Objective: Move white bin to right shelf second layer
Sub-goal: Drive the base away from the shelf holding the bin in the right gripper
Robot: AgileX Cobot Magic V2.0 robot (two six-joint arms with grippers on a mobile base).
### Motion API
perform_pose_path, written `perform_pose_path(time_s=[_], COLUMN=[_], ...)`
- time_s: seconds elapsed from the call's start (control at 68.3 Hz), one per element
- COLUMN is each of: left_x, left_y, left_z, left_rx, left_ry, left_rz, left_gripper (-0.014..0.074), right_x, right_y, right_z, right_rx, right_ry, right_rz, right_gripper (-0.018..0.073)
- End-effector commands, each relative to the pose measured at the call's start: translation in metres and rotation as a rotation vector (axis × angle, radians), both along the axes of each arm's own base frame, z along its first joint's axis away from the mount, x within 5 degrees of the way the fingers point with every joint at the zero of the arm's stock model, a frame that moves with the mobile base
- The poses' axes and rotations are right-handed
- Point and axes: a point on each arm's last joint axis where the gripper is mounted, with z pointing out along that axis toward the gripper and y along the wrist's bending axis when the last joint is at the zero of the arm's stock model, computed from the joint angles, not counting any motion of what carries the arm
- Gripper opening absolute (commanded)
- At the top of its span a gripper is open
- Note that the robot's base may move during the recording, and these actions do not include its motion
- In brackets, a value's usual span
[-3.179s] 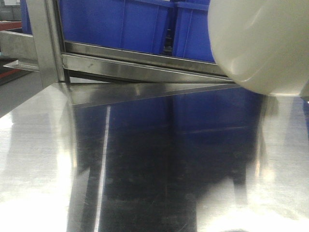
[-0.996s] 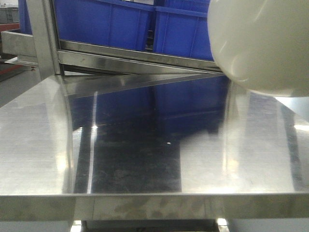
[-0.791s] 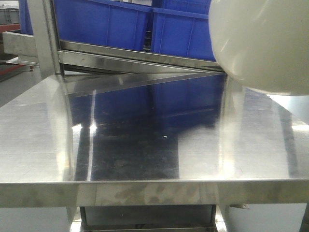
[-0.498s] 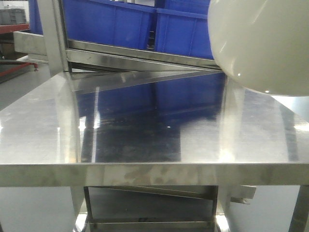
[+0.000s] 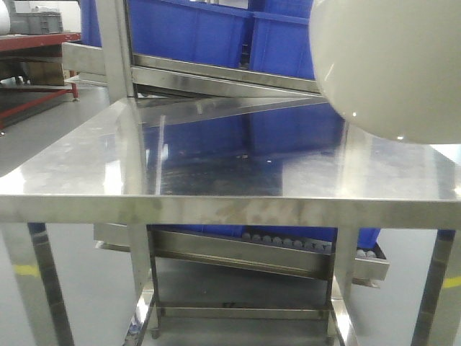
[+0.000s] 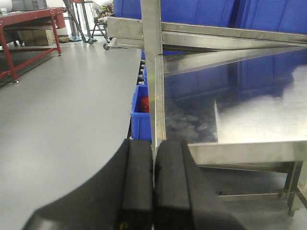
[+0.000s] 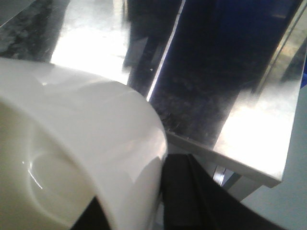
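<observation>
Smooth grey floor [image 6: 62,96]; red workbench [image 6: 33,17] far left; reflective steel table [image 5: 72,158]; blue crates [image 5: 194,32] behind.

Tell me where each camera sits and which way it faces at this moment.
Front view: low, near tabletop height, facing across the steel tabletop to the blue crates; white bin upper right, no arm visible.
Left wrist: behind the shut left gripper, facing the table's left front corner and the floor.
Right wrist: above the white bin's rim, looking down at the tabletop; right gripper clamps the bin's wall.
Shared: front and right wrist both show the bin; all three show the tabletop.
</observation>
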Motion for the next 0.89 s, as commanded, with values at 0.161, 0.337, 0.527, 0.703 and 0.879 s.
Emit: perform_pose_path(time_s=[0.161, 0.337, 0.527, 0.703, 0.879], left_x=[0.0007, 0.0007, 0.0007, 0.0007, 0.0007], left_y=[-0.0004, -0.0004, -0.0004, -0.0004, -0.0004], left_z=[-0.0039, -0.0039, -0.0039, -0.0039, -0.0039], left_rx=[-0.009, -0.009, -0.009, -0.009, -0.009], left_ry=[-0.062, -0.062, -0.062, -0.062, -0.062], left_rz=[-0.006, -0.006, -0.006, -0.006, -0.006], left_gripper=[0.0085, 0.0085, 0.0085, 0.0085, 0.0085], right_x=[0.0016, 0.0016, 0.0016, 0.0016, 0.0016], right_y=[0.0002, 0.0002, 0.0002, 0.0002, 0.0002], right_z=[0.0183, 0.0183, 0.0182, 0.0182, 0.0182], right_rx=[0.049, 0.049, 0.049, 0.049, 0.049], right_ry=[-0.119, -0.119, -0.118, -0.118, -0.118], right_rz=[0.0, 0.0, 0.0, 0.0, 0.0], right_gripper=[0.0056, 0.0056, 0.0056, 0.0056, 0.0056])
